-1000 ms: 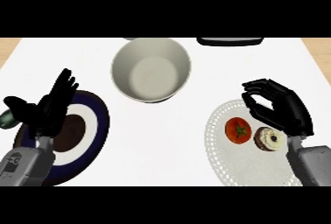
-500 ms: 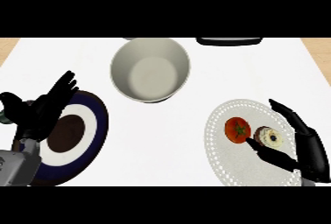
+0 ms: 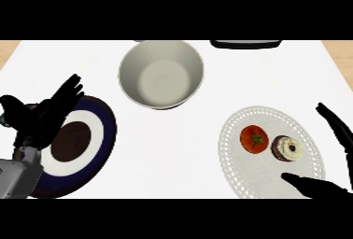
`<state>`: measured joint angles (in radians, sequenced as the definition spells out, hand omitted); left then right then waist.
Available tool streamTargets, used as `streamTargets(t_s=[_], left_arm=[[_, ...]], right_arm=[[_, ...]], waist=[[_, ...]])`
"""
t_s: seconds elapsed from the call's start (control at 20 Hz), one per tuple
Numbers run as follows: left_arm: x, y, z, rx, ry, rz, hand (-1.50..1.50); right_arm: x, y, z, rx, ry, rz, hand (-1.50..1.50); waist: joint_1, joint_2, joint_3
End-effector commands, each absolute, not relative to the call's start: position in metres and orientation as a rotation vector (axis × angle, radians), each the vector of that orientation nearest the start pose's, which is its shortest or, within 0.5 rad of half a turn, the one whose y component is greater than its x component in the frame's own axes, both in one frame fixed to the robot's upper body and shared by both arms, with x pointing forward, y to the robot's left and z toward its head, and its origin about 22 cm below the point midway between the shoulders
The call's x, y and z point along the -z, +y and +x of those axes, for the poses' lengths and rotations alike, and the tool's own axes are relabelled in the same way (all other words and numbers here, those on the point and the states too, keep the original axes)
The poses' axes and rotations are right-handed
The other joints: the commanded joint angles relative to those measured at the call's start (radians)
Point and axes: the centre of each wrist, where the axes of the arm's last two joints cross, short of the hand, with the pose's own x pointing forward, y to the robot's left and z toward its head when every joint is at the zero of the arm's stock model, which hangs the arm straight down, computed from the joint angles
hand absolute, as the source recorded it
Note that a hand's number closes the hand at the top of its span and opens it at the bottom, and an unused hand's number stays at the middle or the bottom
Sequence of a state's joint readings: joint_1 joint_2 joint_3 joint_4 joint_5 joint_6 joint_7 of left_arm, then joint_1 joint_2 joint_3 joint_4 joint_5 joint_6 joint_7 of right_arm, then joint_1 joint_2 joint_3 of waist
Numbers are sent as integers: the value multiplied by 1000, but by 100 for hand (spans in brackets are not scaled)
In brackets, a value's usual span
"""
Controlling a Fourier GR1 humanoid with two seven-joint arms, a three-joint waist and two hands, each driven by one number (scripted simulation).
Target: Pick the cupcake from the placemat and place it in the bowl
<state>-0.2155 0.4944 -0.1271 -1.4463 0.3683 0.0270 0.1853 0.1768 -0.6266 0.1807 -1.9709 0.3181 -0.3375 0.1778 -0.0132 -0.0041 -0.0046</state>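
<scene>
On the lacy white placemat (image 3: 238,179) at the right of the worktop (image 3: 172,154) sits the cupcake (image 3: 287,148), just beside a red tomato (image 3: 254,138) on its left. Neither is touched by anything. The right hand (image 3: 329,189) comes in from the lower right corner with its fingers straight and spread wide: one finger runs up along the mat's right edge and the thumb lies over its lower rim. That spread suits a hand lining up to close around something small. The cupcake lies between thumb and fingers, apart from both, so the grasp is not yet made. The grey bowl (image 3: 162,73) stands well apart from the mat, up and to the left, its hollow showing nothing inside, ready to receive the cupcake. At the left edge the left hand (image 3: 48,112) rests with fingers open and up, over a dark-rimmed plate (image 3: 96,154).
</scene>
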Motion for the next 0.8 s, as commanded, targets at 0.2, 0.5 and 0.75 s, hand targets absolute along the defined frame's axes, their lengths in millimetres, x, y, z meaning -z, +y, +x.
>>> streamTargets(t_s=[0.2,0.5,0.75], left_arm=[[-58,291,295,226,-1423,40,0],[-69,289,295,231,-1427,30,0],[-66,278,292,218,-1422,27,0]], right_arm=[[-159,-269,192,-794,-1282,-881,-150],[-188,-226,205,-905,-1137,-836,-150],[-194,-219,228,-961,-974,-840,-150]], waist=[[26,6,0],[37,5,2],[32,4,3]])
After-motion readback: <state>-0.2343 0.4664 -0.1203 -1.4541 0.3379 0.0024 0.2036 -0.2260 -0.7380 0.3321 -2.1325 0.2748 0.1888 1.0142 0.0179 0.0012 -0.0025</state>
